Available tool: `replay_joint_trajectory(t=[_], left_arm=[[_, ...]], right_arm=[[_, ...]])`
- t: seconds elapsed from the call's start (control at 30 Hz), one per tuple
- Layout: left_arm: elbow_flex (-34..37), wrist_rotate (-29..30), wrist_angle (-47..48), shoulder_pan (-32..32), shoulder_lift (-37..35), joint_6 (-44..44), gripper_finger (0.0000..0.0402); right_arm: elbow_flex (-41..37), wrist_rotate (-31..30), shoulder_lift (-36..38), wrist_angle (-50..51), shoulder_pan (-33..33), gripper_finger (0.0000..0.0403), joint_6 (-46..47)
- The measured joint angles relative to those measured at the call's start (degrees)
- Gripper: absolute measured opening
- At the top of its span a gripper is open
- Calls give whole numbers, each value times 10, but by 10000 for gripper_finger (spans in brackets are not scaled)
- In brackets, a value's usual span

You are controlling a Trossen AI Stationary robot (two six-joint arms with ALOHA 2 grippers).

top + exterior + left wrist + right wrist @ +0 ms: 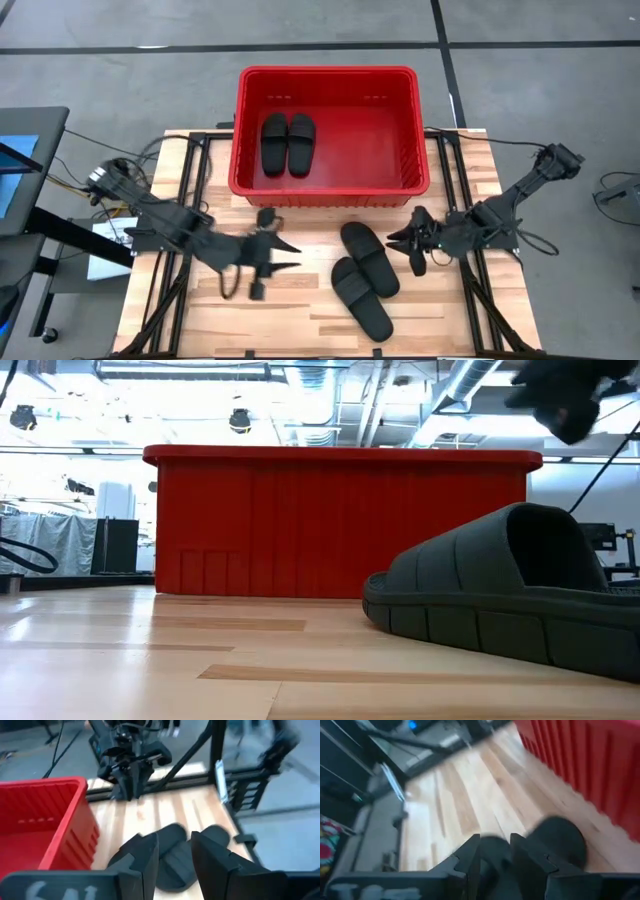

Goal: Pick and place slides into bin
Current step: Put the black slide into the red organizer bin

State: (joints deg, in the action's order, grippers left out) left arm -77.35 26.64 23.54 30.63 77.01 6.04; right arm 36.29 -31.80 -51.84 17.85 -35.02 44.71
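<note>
While two matte black ribbed-strap slides [288, 143] are already lying in the large red slotted plastic bin [328, 188], two more [365, 278] are waiting on the wooden surface [300, 320]. Both tools, left [283, 254] and right [402, 240], are hovering beside them, jaws narrowly parted, holding nothing.

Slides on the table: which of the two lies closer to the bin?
The upper slide, nearest the red bin and the right end effector. The other slide lies farther out toward the table's front edge.
</note>
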Motion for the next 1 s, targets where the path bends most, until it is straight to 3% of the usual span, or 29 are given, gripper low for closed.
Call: replay_joint_trajectory(t=[0.23,0.43,0.67,0.8,1.0], left_arm=[[244,-31,-173,-3,-200,30,108],[365,-70,-273,2,-324,44,108],[400,-69,-259,2,-392,57,108],[401,-73,-258,2,-398,57,108],[401,-73,-256,2,-391,58,108]], right_arm=[[1,71,-56,-160,26,98,-89],[43,94,-171,-207,8,98,-122],[153,195,-285,-101,-27,98,-64],[220,252,-337,1,-45,98,-17],[299,346,-396,64,-59,98,8]])
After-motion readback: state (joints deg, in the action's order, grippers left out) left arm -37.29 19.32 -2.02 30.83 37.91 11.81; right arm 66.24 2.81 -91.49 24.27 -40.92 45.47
